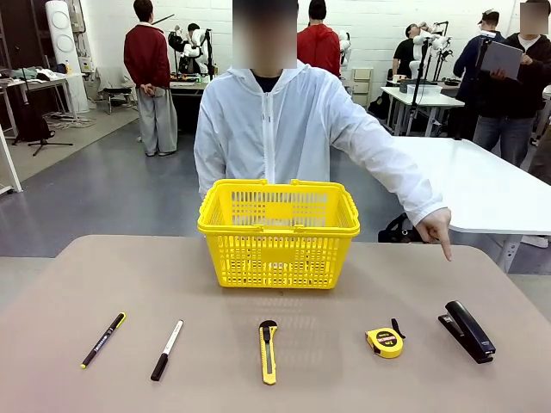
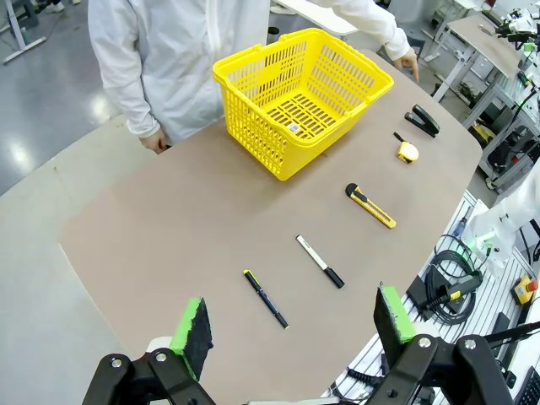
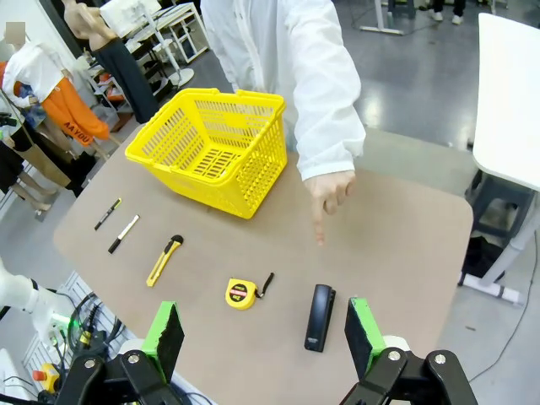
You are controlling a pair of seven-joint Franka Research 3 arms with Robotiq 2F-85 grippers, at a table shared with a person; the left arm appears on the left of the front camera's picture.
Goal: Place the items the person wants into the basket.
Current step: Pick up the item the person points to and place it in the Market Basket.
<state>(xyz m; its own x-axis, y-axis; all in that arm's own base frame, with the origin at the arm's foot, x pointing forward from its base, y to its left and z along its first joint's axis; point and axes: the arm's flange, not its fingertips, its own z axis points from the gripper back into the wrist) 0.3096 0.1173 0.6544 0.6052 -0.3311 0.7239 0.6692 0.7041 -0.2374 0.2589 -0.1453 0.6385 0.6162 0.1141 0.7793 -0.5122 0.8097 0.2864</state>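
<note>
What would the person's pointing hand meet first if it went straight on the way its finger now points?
Most likely the bare table just under the hand, a little short of the stapler; how steeply the finger tilts is hard to tell.

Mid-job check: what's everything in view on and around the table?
basket: one, yellow, empty, table's far middle
pen: one, black with yellow ends, near row's left end
marker: one, black and white, right of pen
utility knife: one, yellow, row's middle
tape measure: one, yellow with black strap, right of knife
stapler: one, black, row's right end
table: one, tan, under everything
pointing hand: one, white sleeve, over table's right side, index finger down
left gripper: one, black with green pads, jaws open, above table
right gripper: one, black with green pads, jaws open, above table
</note>
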